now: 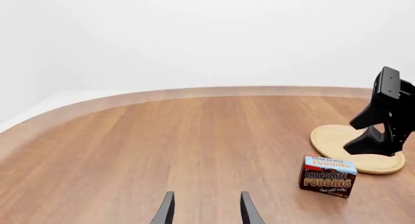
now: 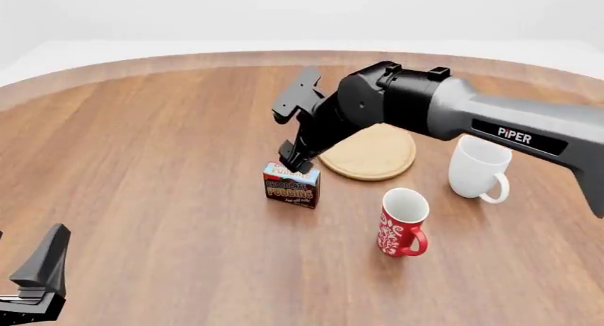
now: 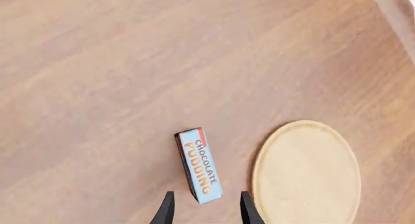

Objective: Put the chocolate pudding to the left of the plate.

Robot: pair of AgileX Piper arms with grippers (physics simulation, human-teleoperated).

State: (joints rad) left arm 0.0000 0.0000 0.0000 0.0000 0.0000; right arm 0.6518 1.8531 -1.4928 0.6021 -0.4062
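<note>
The chocolate pudding [image 2: 291, 185] is a small brown carton with a light blue top, standing on the table just left of the plate [image 2: 373, 153], a flat tan wooden disc. My right gripper [image 2: 294, 160] hovers directly above the carton, open and holding nothing. In the right wrist view the chocolate pudding [image 3: 199, 165] lies below the spread fingers of the right gripper [image 3: 206, 209], with the plate [image 3: 304, 175] beside it. My left gripper [image 2: 38, 276] rests at the near left, open and empty; its view shows the right gripper, the chocolate pudding [image 1: 327, 176] and the plate [image 1: 334, 141] far off.
A white mug [image 2: 477, 169] stands right of the plate. A red patterned mug [image 2: 401, 222] stands in front of the plate, to the right of the carton. The right arm [image 2: 443, 110] reaches across above the plate. The table's curved far edge [image 2: 283, 57] runs behind.
</note>
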